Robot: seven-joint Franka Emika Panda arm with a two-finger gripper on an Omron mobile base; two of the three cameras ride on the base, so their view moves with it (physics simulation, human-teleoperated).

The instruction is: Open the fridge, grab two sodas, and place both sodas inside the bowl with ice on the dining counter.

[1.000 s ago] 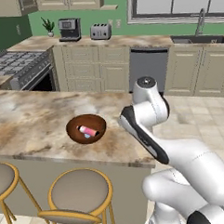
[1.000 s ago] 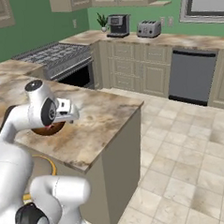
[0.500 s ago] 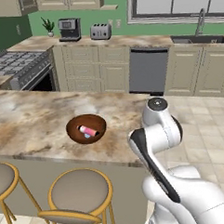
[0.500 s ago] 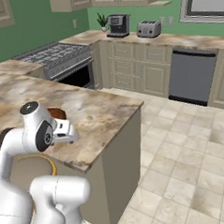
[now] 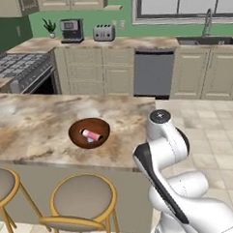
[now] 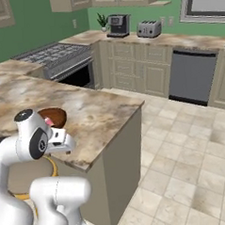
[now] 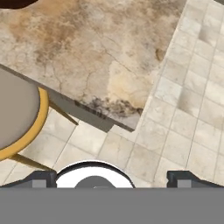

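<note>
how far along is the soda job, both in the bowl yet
Partly done, it seems. The bowl on the dining counter holds one reddish-pink soda that I can make out; a second one is not distinguishable. Nothing is in hand: the gripper looks down past the counter's corner at the floor tiles, jaws open and empty. Left, if only one is in: fetching and placing the other soda.

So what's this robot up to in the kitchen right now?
It is putting sodas into a wooden bowl on the marble dining counter. One red soda lies in the bowl. The arm is folded back near the counter's corner, and its hand is open and empty, looking down over the counter's edge, a stool and the tiled floor.
</note>
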